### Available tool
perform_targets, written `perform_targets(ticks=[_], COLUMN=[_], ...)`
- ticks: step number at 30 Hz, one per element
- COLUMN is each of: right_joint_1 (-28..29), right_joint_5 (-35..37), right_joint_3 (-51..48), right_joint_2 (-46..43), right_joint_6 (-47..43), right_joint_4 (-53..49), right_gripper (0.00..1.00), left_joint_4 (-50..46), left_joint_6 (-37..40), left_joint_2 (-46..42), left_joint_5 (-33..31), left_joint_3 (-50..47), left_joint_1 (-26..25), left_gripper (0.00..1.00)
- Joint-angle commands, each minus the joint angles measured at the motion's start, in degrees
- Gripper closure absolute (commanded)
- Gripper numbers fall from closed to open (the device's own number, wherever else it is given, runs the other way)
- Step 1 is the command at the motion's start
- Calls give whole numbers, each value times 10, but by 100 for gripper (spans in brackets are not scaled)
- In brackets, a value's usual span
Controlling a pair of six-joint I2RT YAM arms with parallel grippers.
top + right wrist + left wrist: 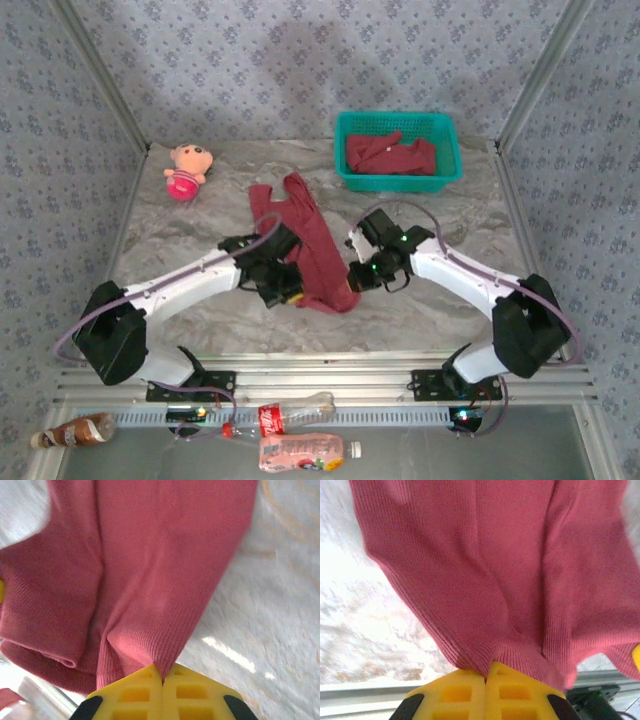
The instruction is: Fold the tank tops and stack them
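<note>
Yellow pads (457, 692) of the left gripper (486, 672) sit closest to the left wrist lens. They are pressed together on the ribbed hem of a maroon tank top (485, 570), and the cloth puckers into the seam between them. Pale marbled table (365, 615) shows off to one side.

Right wrist view, much the same: right gripper (163, 675) pinched on another part of that hem, fabric gathered in soft folds just above the pads.

Top camera, near edge first. Three bottles lie below the rail: a brown bottle (75, 432) at left, a clear bottle (290, 412) with a red label near the middle, and a pink bottle (300, 452) just beside it.

Both arms reach inward over the table, the grippers meeting the tank top's near end from either side — left one on its left corner, right one on its right.

The garment lies mid-table as a narrow lengthwise strip, hem toward the arm bases, straps at the far end. One strap loops out to the left.

Far right: teal mesh basket (395, 117) holding a crumpled maroon bundle (390, 155). How many pieces are in it I cannot tell.

Far left: pink plush doll (187, 170), well apart from the tank top.
</note>
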Motion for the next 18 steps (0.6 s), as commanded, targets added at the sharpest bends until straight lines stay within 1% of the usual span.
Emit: perform_targets(ticks=[1, 4, 7, 12, 18], right_joint_1=[-25, -49, -66, -79, -89], right_joint_5=[-51, -64, -72, -77, -81], right_joint_3=[67, 134, 187, 255, 299], right_joint_2=[55, 122, 185, 268, 334], right_joint_6=[23, 17, 14, 17, 26], right_joint_4=[48, 61, 76, 84, 102], right_gripper=[100, 100, 100, 99, 96], left_joint_4=[-51, -49, -45, -43, -33], left_joint_6=[108, 155, 190, 229, 249], left_joint_2=[27, 62, 97, 168, 211], left_joint_5=[36, 61, 77, 96, 91], left_joint_3=[43, 59, 86, 125, 142], left_joint_1=[72, 142, 193, 229, 266], left_gripper=[100, 100, 100, 100, 100])
